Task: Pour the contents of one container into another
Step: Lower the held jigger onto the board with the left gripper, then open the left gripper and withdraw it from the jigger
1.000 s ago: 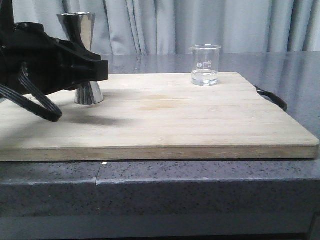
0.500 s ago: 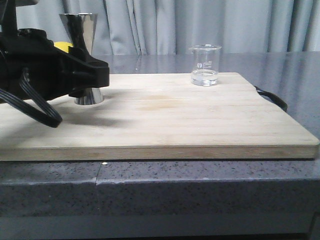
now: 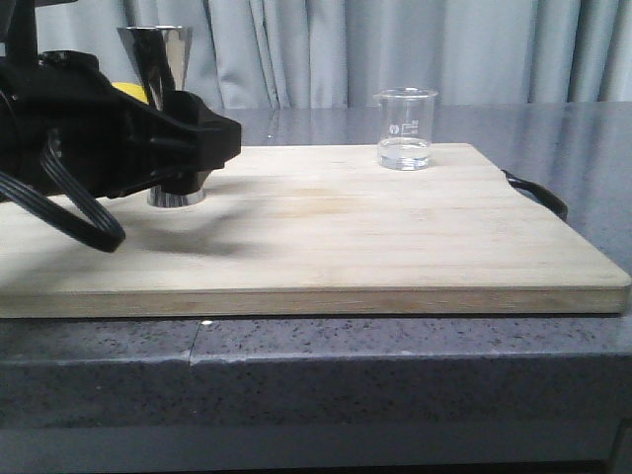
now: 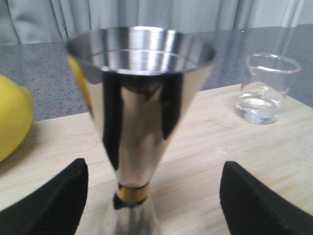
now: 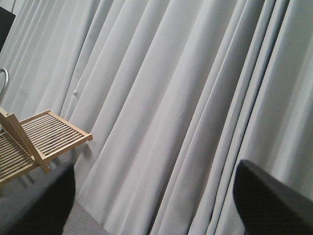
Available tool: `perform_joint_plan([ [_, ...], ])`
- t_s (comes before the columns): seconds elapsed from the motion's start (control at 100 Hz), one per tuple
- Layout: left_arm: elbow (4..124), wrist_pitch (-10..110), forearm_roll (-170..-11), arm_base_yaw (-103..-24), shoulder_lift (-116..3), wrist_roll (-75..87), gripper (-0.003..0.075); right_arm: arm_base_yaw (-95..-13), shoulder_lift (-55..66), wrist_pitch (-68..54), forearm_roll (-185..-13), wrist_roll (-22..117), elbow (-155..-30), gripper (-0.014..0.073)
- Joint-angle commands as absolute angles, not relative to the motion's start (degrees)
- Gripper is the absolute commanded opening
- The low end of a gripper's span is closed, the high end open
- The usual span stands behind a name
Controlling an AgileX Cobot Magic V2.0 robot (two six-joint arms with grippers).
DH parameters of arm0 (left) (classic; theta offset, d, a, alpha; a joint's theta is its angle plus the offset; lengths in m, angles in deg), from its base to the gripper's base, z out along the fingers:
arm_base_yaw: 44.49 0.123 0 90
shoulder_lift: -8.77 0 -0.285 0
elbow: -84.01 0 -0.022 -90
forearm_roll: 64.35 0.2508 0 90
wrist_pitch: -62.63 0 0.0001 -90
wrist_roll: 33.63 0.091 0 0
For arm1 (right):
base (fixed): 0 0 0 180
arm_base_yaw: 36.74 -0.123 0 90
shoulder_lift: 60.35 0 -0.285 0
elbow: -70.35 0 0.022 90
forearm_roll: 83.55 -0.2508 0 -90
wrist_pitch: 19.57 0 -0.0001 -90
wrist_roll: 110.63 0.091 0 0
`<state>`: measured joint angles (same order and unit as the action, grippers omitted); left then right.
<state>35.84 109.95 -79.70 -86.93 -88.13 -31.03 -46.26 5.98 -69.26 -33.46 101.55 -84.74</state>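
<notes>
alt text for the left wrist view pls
A tall steel jigger with a gold waist band stands upright on a wooden board, between two open black fingers. A glass beaker holding clear liquid sits behind; something yellow shows at one edge.

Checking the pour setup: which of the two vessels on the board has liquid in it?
The small glass beaker, standing clear of the arms; a shallow clear layer shows at its bottom. The steel jigger shows none.

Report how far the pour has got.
Done: the pour, with the jigger set back down and released; the beaker stands on the board with liquid in it. In hand: the left gripper, open, fingers either side of the jigger. Left: backing the gripper away from the jigger.
</notes>
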Motion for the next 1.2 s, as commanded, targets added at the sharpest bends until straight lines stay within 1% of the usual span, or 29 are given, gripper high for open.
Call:
perform_joint_plan([
  [0.0,36.9,112.0,-79.9,-88.4,-84.5,-31.3,0.0522,-46.4,4.9,-70.5,-36.4,101.5,-86.2,0.0594],
  [0.2,35.4,111.0,-80.2,-88.6,-80.6,-30.9,0.0522,-46.4,4.9,-70.2,-36.4,101.5,-86.2,0.0594],
  [0.34,34.1,110.7,-82.9,-88.6,-78.4,-26.2,0.0522,-46.4,4.9,-70.2,-36.4,101.5,-86.2,0.0594],
  [0.5,32.7,109.1,-83.3,-88.6,-75.9,-26.2,0.0522,-46.4,4.9,-70.2,-36.4,101.5,-86.2,0.0594],
  [0.75,30.1,103.0,-83.4,-88.6,-67.4,-25.2,0.0522,-46.4,4.9,-70.2,-36.4,101.5,-86.2,0.0594],
  [0.94,29.7,91.1,-83.4,-88.6,-54.9,-24.1,0.0519,-46.4,4.9,-66.7,-36.4,101.5,-86.2,0.0594],
  [1.02,29.8,90.0,-83.2,-88.6,-48.6,-21.6,0.0493,-46.4,4.8,-62.0,-36.4,101.5,-86.4,0.0594],
  [1.08,30.3,90.4,-83.2,-88.6,-44.4,-18.9,0.0460,-46.4,4.1,-55.7,-36.4,101.5,-87.0,0.0593],
  [1.13,31.2,90.6,-83.3,-88.6,-40.5,-16.0,0.0417,-46.4,3.0,-50.6,-36.4,101.5,-87.4,0.0591],
  [1.19,32.4,90.3,-83.3,-88.6,-37.0,-13.3,0.0343,-46.3,1.2,-45.1,-36.4,101.5,-87.8,0.0590],
])
